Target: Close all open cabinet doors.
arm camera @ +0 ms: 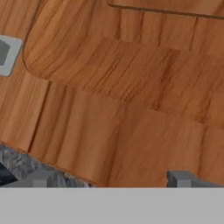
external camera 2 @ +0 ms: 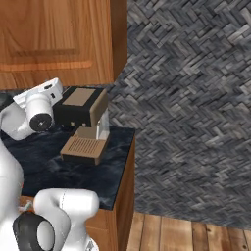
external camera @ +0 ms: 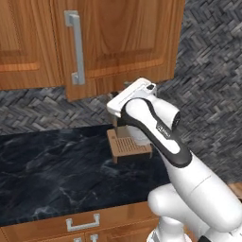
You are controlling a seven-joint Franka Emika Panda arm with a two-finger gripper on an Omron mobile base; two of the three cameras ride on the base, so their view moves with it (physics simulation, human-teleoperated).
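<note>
A tall brown wood cabinet door [external camera: 127, 42] with a long grey bar handle [external camera: 75, 47] hangs above the counter. It stands slightly ajar, its lower left corner sticking out below the cabinet's bottom line. My hand [external camera: 130, 94] is raised just under that door's lower edge, right of the handle. The same door [external camera 2: 54, 39] is seen above my hand [external camera 2: 39, 105]. In the hand view the door's panel [arm camera: 131, 87] is very close, with a grey handle mount [arm camera: 5, 52] at the left. My gripper [arm camera: 111, 180] is open, fingertips [arm camera: 41, 178] wide apart, nothing between them.
A brown and black coffee machine [external camera: 130, 146] stands on the dark marble counter [external camera: 47, 170], right under my hand. The counter ends at the right [external camera 2: 122, 162] beside a grey herringbone wall [external camera 2: 196, 98]. Another wood door [external camera: 23, 42] hangs to the left. A drawer front [external camera: 82, 222] lies below.
</note>
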